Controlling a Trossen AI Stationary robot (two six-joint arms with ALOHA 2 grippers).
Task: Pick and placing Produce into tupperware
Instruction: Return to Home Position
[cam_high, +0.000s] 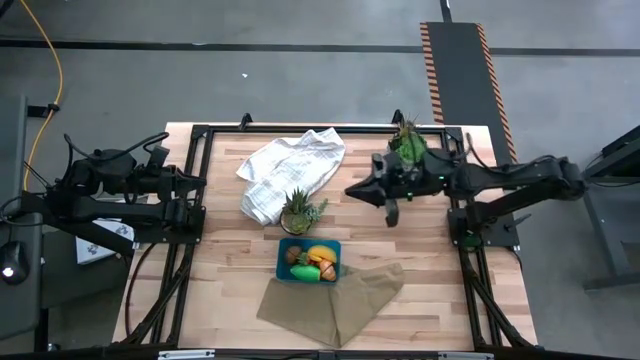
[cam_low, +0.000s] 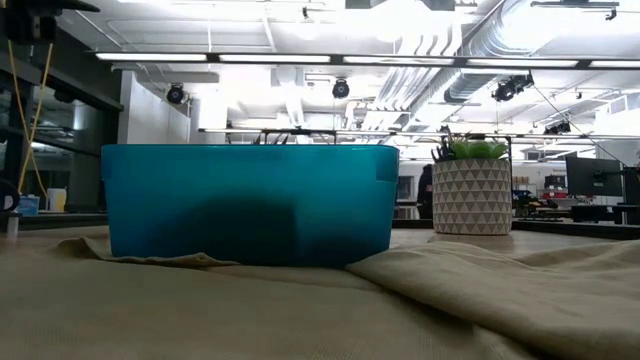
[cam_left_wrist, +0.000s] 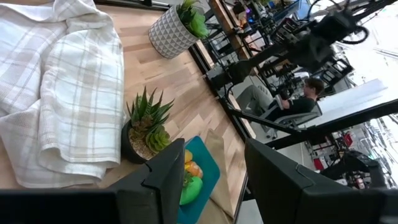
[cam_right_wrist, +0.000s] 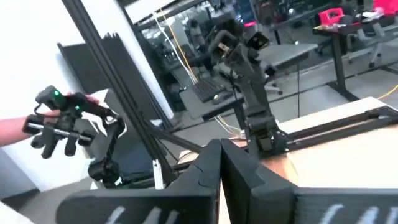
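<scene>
- A white checked towel (cam_high: 293, 170) lies crumpled on the far half of the wooden table (cam_high: 225, 280).
- A spiky plant (cam_high: 300, 212) in a dark pot stands upright just beside the towel's near edge.
- A second plant (cam_high: 407, 142), in a white patterned pot, stands near the table's far right corner.
- A tan cloth (cam_high: 335, 300) lies rumpled at the table's front edge.
- A person (cam_left_wrist: 301, 102) sits in the room beyond the table.

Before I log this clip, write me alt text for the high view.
A teal tupperware holds toy produce including a banana, at a tan cloth's edge. A potted plant and white towel lie beyond it. The left gripper waits at the left edge; the right gripper hovers over the table's right half.
</scene>
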